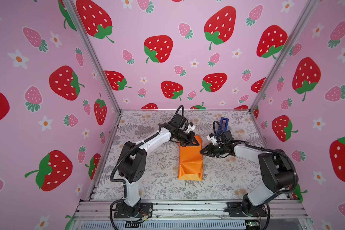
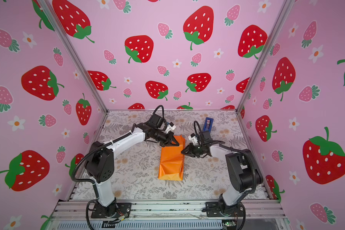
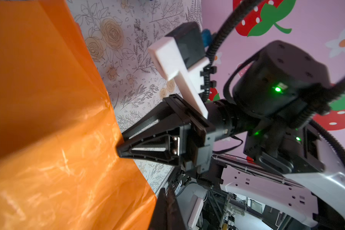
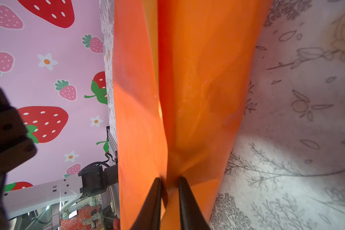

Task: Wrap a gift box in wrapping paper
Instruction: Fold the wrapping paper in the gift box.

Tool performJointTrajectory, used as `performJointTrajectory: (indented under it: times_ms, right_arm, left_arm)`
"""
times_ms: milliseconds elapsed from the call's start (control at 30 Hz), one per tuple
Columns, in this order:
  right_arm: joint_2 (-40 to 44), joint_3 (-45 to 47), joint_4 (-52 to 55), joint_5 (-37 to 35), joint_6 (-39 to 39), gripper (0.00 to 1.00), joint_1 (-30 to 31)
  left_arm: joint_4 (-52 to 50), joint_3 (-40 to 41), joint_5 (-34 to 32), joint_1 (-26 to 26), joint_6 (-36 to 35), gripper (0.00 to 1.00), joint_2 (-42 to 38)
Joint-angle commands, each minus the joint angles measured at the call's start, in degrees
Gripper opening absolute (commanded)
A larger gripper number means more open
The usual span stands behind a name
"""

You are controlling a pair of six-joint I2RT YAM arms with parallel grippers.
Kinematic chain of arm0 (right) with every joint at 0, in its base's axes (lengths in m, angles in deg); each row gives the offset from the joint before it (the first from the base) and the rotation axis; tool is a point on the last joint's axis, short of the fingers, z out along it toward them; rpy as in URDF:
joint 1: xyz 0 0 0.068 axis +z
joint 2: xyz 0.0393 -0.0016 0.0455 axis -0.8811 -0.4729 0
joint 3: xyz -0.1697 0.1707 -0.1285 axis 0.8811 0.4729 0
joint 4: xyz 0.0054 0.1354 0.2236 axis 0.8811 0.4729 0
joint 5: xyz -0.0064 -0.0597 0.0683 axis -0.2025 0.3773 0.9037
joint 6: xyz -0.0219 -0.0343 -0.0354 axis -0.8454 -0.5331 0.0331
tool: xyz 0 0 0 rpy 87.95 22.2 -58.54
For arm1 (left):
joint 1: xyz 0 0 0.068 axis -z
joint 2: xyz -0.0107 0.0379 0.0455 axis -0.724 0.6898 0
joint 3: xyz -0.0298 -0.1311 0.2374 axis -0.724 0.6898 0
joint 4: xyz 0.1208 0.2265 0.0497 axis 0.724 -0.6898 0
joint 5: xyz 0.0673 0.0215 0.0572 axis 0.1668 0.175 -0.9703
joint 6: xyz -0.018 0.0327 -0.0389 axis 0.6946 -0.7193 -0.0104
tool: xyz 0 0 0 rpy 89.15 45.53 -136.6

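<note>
Wrapping paper (image 1: 190, 161) lies at mid-table as a long, creased bundle, glossy orange face outward, with its long axis running from the near side to the far side. The near end is folded flat. The gift box is not visible in any view.

The right gripper (image 4: 169, 179) meets the right flank of the wrapping paper, fingers (image 4: 184, 199) closed on a raised ridge of the sheet. The left gripper (image 1: 197, 144) is fully closed, tips resting on the far end of the bundle; whether it pinches paper cannot be determined.

A blue tape dispenser (image 1: 223, 122) stands upright behind the right arm on the floral table (image 1: 157, 159).
</note>
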Motion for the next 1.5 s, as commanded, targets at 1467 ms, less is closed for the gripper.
performJointTrajectory:
  times_ms: [1467]
  right_arm:
    - [9.44, 0.44, 4.26, -6.43, 5.15, 0.19, 17.7]
  left_arm:
    - [-10.24, 4.88, -5.38, -1.81, -8.71, 0.0, 7.7]
